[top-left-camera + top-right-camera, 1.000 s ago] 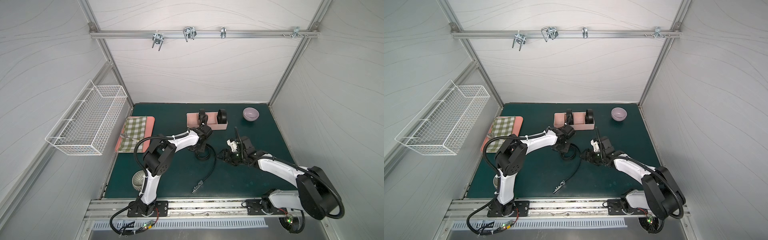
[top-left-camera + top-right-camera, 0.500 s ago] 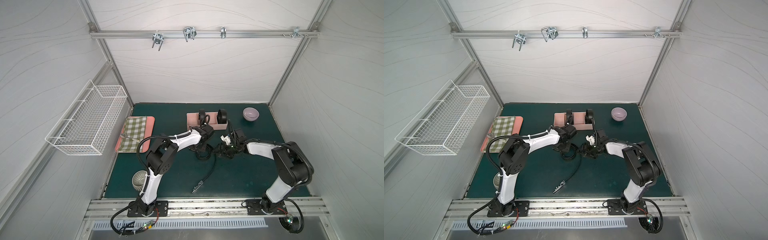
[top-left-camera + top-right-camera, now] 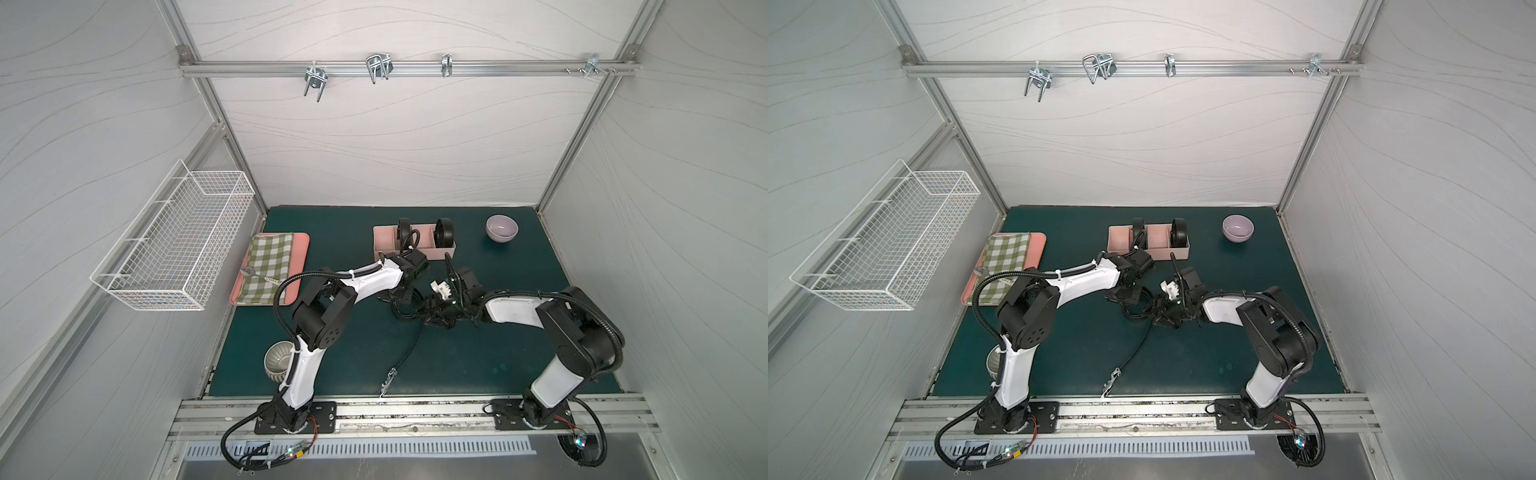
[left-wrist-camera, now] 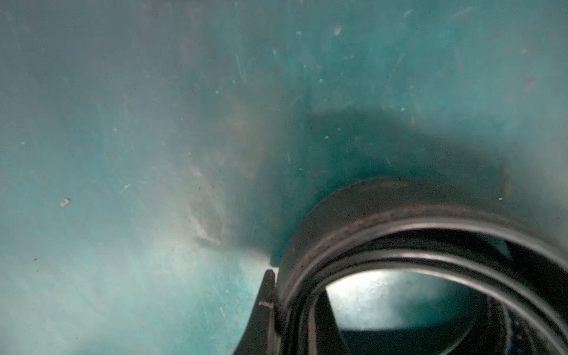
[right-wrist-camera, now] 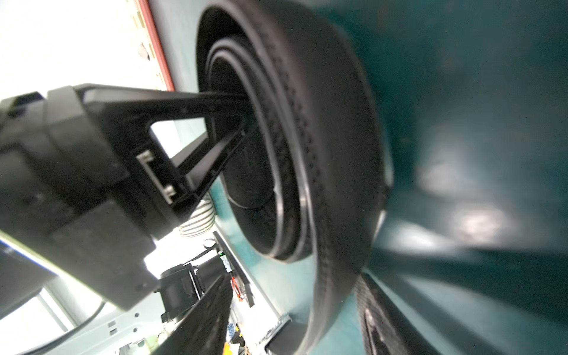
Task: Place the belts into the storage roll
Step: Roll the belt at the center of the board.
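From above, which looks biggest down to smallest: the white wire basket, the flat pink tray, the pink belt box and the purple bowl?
1. white wire basket, though it hangs nearer the camera, which makes its lead unsure
2. flat pink tray
3. pink belt box
4. purple bowl

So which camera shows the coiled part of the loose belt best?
The right wrist view: the coil fills the frame, its layers plain. The left wrist view catches only a blurred arc of it. In both top views it is small and partly hidden, but they show the tail and buckle.
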Tool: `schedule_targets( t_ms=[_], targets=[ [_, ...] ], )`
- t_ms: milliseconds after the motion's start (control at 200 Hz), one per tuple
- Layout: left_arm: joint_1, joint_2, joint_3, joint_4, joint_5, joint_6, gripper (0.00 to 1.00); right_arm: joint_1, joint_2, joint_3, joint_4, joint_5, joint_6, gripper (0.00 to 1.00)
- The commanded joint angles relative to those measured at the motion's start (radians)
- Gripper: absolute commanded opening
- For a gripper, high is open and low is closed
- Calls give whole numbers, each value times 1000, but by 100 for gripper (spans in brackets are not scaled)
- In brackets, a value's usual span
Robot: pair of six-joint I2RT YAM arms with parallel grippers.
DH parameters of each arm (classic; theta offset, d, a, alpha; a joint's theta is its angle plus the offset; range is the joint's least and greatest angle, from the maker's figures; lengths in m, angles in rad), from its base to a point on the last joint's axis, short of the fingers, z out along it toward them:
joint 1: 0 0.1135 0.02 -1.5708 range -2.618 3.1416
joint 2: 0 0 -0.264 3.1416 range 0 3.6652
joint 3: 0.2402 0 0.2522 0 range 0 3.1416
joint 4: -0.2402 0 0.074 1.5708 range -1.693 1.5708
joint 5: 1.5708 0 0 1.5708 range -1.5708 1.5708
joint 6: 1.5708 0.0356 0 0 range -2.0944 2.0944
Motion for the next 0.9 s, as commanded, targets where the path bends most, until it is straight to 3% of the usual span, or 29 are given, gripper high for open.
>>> schedule_targets(
  t_ms=[0, 350, 570, 680, 895],
  targets=[
    [-4, 67, -22, 12, 36, -17, 0, 12, -26, -2, 66, 5, 61, 66],
    [-3, 65, -22, 14, 40, -18, 0, 41, 53, -17, 228, 36, 232, 61],
    [-3, 61, -27, 18, 42, -16, 0, 67, 51, -34, 191, 55, 242, 63],
    [-4, 62, -32, 23, 45, -15, 0, 68, 12, -39, 123, 45, 183, 65],
    [-3, 61, -37, 27, 49, -15, 0, 30, -111, 68, -304, 167, -125, 76]
  ],
)
